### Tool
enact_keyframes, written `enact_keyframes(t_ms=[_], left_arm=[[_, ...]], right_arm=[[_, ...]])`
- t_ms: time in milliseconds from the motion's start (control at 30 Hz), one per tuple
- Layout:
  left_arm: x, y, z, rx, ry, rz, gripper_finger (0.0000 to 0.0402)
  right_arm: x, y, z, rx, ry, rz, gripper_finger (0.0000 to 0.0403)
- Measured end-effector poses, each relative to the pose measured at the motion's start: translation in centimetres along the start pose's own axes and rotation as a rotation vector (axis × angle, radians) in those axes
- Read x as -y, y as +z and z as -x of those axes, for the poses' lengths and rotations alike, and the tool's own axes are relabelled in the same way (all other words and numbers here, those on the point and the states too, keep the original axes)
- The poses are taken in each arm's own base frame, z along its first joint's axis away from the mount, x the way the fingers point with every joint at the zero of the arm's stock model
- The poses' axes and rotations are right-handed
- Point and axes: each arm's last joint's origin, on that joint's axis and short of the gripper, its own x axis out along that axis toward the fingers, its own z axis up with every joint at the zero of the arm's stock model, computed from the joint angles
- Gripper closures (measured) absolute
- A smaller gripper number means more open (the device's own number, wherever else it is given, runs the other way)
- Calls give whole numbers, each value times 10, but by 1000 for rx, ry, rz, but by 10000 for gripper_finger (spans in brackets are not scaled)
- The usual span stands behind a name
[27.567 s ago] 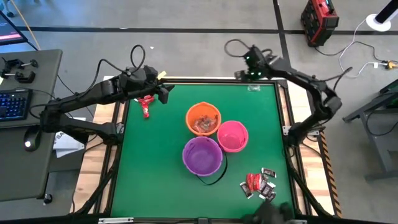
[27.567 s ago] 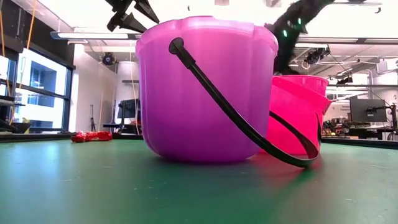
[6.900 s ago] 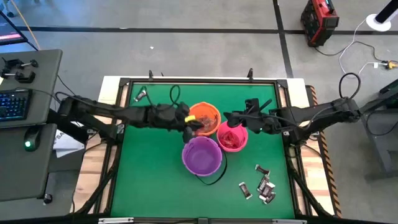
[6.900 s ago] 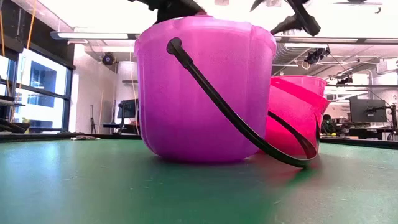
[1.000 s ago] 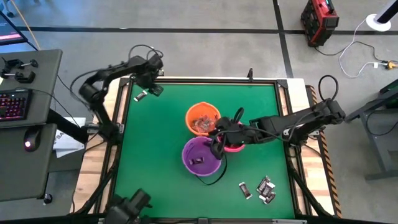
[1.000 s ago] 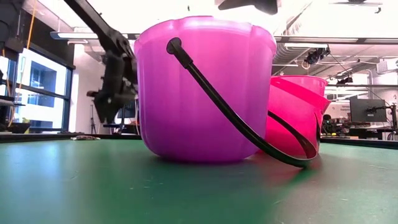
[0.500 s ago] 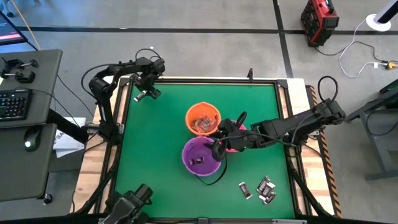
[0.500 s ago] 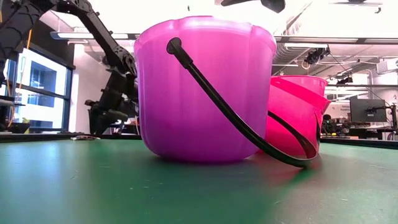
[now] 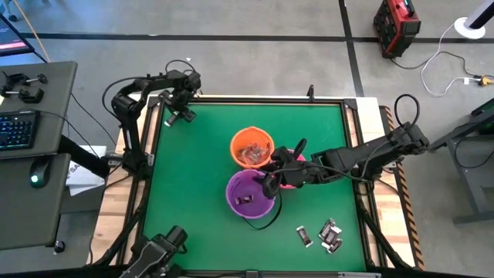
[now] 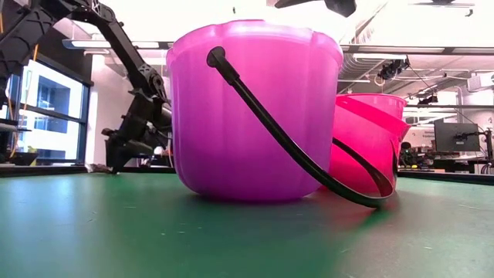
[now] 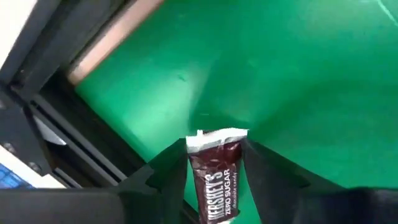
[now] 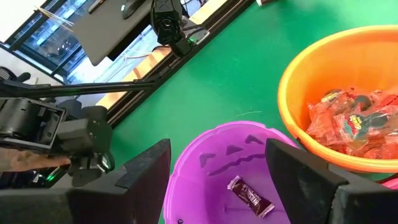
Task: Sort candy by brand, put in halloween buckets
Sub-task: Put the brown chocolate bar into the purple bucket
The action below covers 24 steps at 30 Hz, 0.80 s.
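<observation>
Looking down, high view: left tool (image 9: 183,116) at the far-left corner of the tabletop (image 9: 193,201); right tool (image 9: 270,184) over the purple bucket (image 9: 249,194), which touches the orange bucket (image 9: 252,148); loose candy (image 9: 327,234) near-right.
Low view: left tool (image 10: 116,164) low at the green surface beside the purple bucket (image 10: 251,116).
Left wrist: fingers clenched on a brown Hershey's bar (image 11: 216,177).
Right wrist: fingers (image 12: 148,171) spread, released; one brown piece (image 12: 250,196) inside the purple bucket; red pieces (image 12: 348,121) in orange

Grey floor (image 9: 255,58) with black tape lines, desk (image 9: 31,154) with keyboard (image 9: 17,130), bright windows (image 10: 46,116)
</observation>
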Motion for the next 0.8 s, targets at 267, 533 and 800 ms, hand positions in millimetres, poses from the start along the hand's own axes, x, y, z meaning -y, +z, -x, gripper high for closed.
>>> enact_keyframes(t_ms=[267, 533, 800], left_arm=[[8, -4, 5, -13, -144, -11, 390], [9, -28, 58, 179, -231, 28, 400], [50, -99, 148, 583, -473, 20, 401]], right_arm=[[2, -1, 0, -16, -16, 13, 148], [5, -4, 6, -54, -37, 90, 148], [15, -8, 51, -64, -150, 168, 148]])
